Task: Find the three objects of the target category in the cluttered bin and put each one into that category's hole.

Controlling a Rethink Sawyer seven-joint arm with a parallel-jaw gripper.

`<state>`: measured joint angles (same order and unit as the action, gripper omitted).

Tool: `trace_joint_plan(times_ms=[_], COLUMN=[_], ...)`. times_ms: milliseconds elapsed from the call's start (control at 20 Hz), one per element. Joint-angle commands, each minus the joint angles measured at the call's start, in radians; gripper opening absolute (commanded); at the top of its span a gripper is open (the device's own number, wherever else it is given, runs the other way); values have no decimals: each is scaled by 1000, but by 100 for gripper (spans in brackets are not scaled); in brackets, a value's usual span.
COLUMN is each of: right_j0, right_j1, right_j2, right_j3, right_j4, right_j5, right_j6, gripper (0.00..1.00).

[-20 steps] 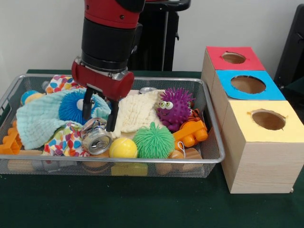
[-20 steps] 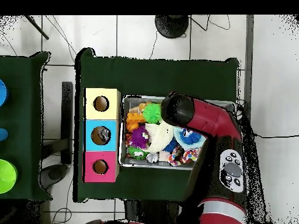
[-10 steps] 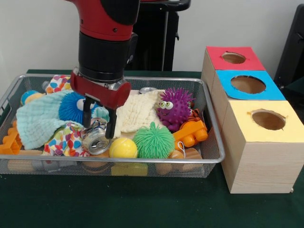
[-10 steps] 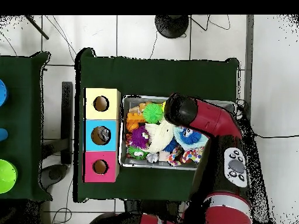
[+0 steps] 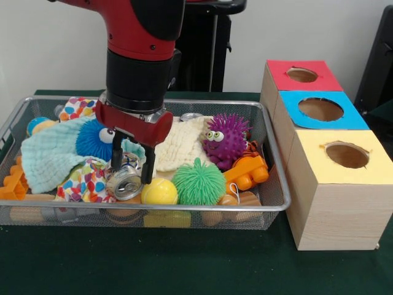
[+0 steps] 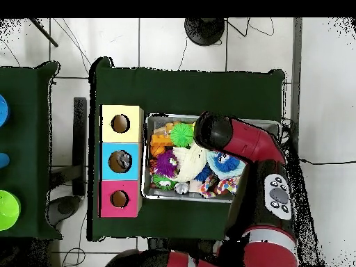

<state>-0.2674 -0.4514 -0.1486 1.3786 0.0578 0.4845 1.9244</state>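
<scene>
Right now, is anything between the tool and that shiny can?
Nothing visible is. The tool is right down at the can, one finger on each side, and no cloth or toy lies over the can.

Probably lab: tiled floor point(image 6: 174, 45), cables point(image 6: 243, 31)

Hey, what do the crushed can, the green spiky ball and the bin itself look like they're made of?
The crushed can looks like thin shiny metal, probably aluminium: silvery glare, dented sides, a pull-tab end. The green spiky ball looks like soft rubber, matte, covered in thin floppy strands. The bin looks like silver wire mesh with a smooth metal rim; you can see through its walls.
</scene>
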Motion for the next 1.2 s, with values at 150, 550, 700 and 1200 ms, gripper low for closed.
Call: trace_joint_plan(times_ms=[150, 550, 700, 1200], right_j0=[-7, -12, -3, -12], right_j1=[26, 2, -41, -98], right_j2=[86, 79, 60, 49], right_j3=[24, 40, 86, 212], right_j4=[-14, -11, -10, -40], right_j5=[-55, -56, -59, -129], right_j6=[88, 92, 112, 116], gripper=[100, 100, 100, 100])
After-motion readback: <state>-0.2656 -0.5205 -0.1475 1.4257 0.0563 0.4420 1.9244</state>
